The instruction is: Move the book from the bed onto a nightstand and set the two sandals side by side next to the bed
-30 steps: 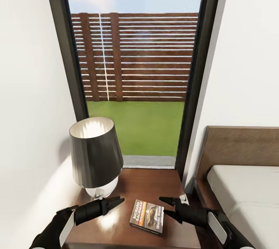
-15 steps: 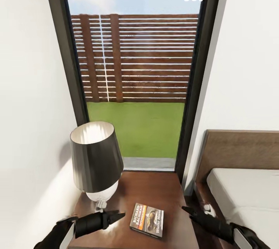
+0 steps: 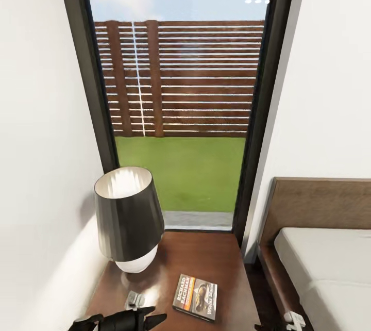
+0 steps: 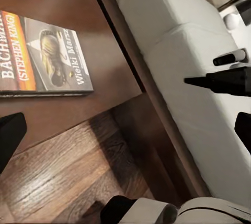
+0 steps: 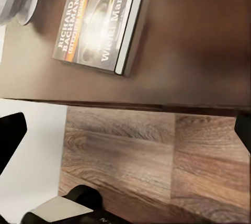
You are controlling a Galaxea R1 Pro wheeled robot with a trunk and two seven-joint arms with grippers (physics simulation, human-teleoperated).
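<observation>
You have pulled both arms back toward the lower edge: the dark-covered paperback book point(image 3: 195, 297) lies released on the glossy brown nightstand point(image 3: 206, 253), right gripper point(image 5: 125, 130) spread, left gripper point(image 3: 154, 316) spread too.

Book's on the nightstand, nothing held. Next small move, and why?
Probably back away and turn to look for the sandals. The book lies flat on the nightstand beside the lamp, clear of the left claw, so that part looks done.

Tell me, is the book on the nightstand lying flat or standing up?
Lying flat. The book rests cover up and closed on the nightstand top, beside the lamp; the right wrist view shows its page edge level on the wood.
</observation>
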